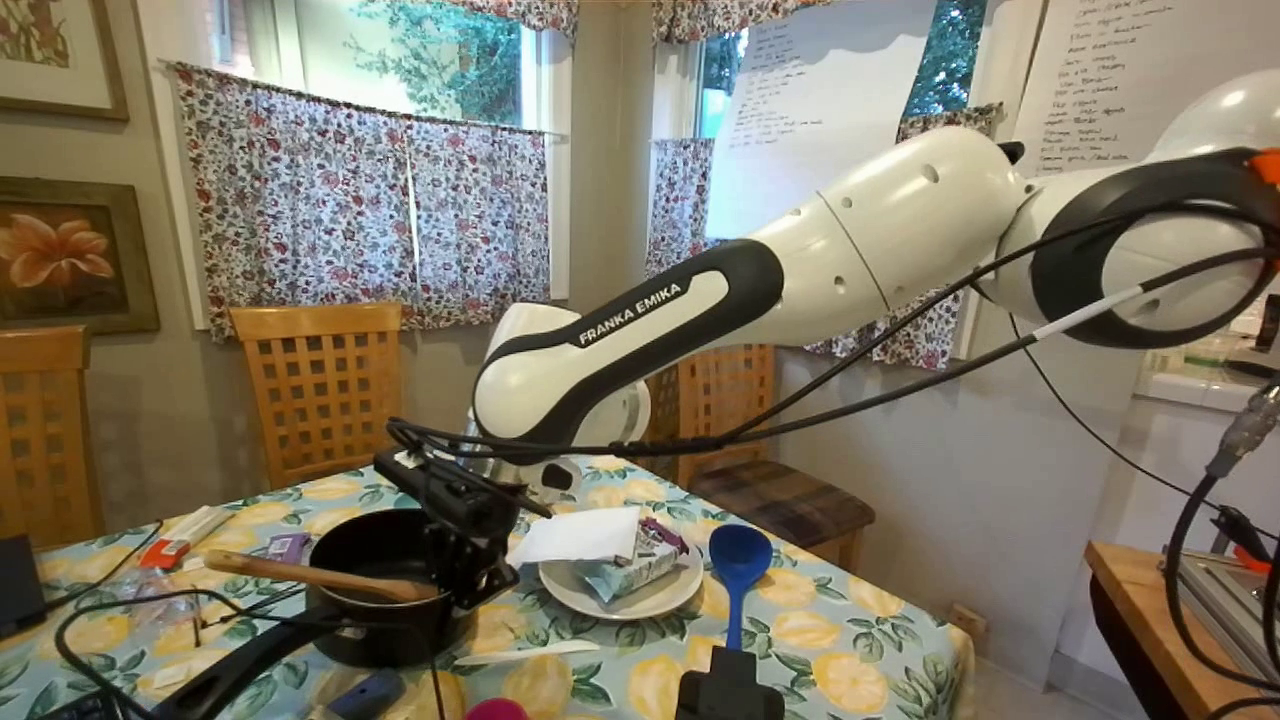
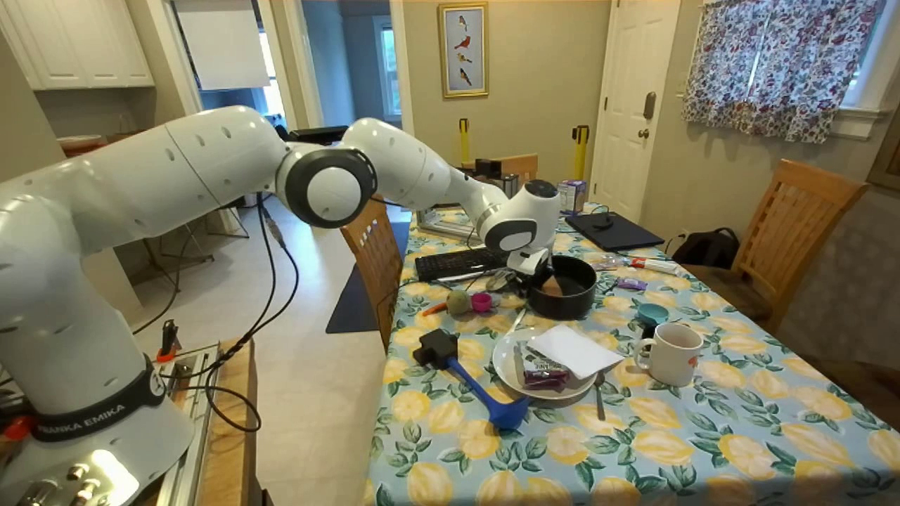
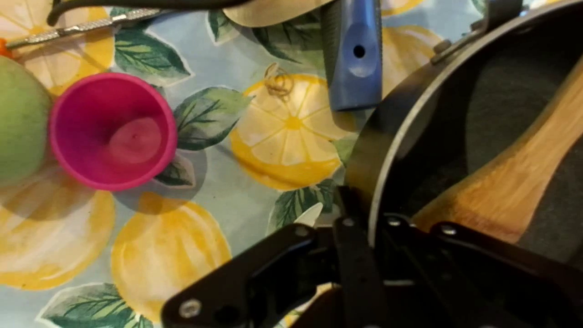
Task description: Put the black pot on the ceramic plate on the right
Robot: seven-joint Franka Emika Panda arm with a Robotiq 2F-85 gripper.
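There was one black pot [image 2: 562, 307] and one plate [image 2: 503, 358]. There was one mug [image 2: 673, 360], one keyboard [image 2: 457, 265], one pink cup [image 3: 114, 132]

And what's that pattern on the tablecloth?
The tablecloth is pale blue, printed with yellow lemons and green leaves; it shows best in an exterior view.

matt metal-rimmed pot [image 3: 478, 118], wooden utensil [image 3: 514, 182], smooth ceramic plate [image 2: 503, 360], paper sheet [image 2: 573, 351]
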